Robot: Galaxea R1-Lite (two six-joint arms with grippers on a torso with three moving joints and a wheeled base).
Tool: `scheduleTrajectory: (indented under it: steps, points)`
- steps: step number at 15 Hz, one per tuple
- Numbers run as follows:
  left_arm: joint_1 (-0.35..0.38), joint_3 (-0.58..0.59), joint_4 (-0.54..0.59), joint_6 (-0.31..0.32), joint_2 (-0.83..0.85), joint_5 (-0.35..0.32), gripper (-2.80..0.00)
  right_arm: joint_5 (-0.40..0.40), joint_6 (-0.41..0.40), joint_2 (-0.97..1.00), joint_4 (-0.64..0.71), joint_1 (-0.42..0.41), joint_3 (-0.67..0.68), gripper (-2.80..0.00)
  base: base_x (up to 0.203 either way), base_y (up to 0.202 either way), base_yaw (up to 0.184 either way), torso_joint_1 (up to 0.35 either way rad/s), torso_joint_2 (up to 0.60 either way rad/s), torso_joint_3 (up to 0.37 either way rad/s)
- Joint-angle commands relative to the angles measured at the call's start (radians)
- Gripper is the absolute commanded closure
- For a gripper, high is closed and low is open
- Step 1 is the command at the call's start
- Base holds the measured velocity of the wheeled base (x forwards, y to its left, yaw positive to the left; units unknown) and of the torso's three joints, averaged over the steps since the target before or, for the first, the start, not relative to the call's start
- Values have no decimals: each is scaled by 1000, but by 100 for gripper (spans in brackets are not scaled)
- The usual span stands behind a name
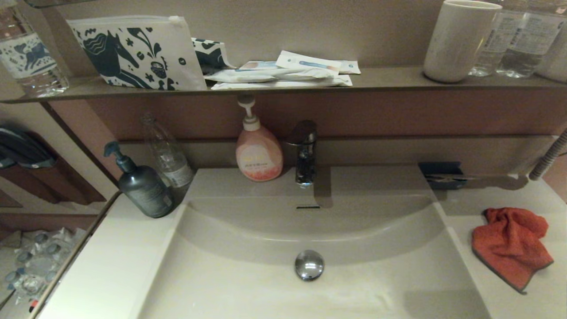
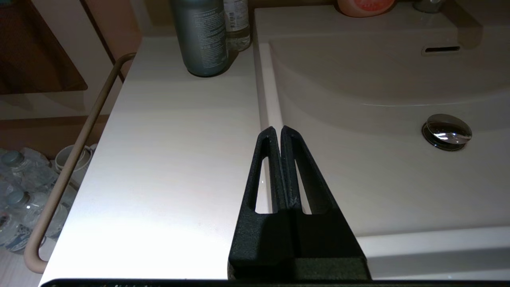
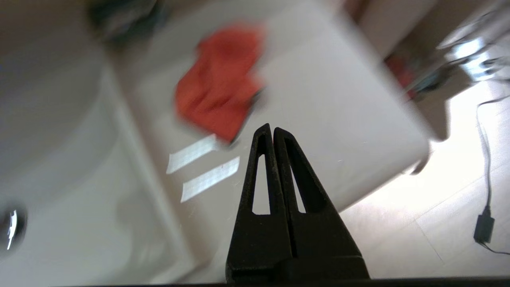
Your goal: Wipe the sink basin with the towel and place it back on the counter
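Observation:
The orange-red towel (image 1: 509, 246) lies crumpled on the counter (image 1: 545, 301) to the right of the sink basin (image 1: 248, 283). A chrome drain plug (image 1: 309, 264) sits mid-basin below the overflow slot (image 1: 307, 207). Neither arm shows in the head view. In the right wrist view my right gripper (image 3: 272, 129) is shut and empty, hanging above the counter (image 3: 318, 119) just short of the towel (image 3: 219, 95). In the left wrist view my left gripper (image 2: 277, 129) is shut and empty, over the seam between the left counter (image 2: 167, 159) and the basin (image 2: 382, 175).
A grey pump bottle (image 1: 142, 184), a clear bottle (image 1: 167, 153), a pink soap dispenser (image 1: 258, 150) and the faucet (image 1: 304, 150) stand along the back. The brown shelf (image 1: 390, 79) above holds a horse-print pouch (image 1: 133, 51), packets and a cup (image 1: 458, 40). Two tape strips (image 3: 201, 165) mark the right counter.

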Motion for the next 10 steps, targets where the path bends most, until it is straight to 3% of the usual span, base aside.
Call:
scheduleTrajectory:
  steps: [1,3,4,5,10]
  points:
    - [0,0,0,0,0,-1,0,-6,-35,-138,3,-95,-22,0,0,0,0,0,0,0]
    - [0,0,0,0,0,-1,0,31,-147,-237,-4,-135,-54,0,0,0,0,0,0,0]
    - [0,0,0,0,0,-1,0,110,-206,-280,-18,-140,-62,0,0,0,0,0,0,0]
    - [0,0,0,0,0,-1,0,158,-230,-312,-28,-142,-57,0,0,0,0,0,0,0]
    - [0,0,0,0,0,-1,0,194,-283,-365,-37,-63,-9,0,0,0,0,0,0,0]
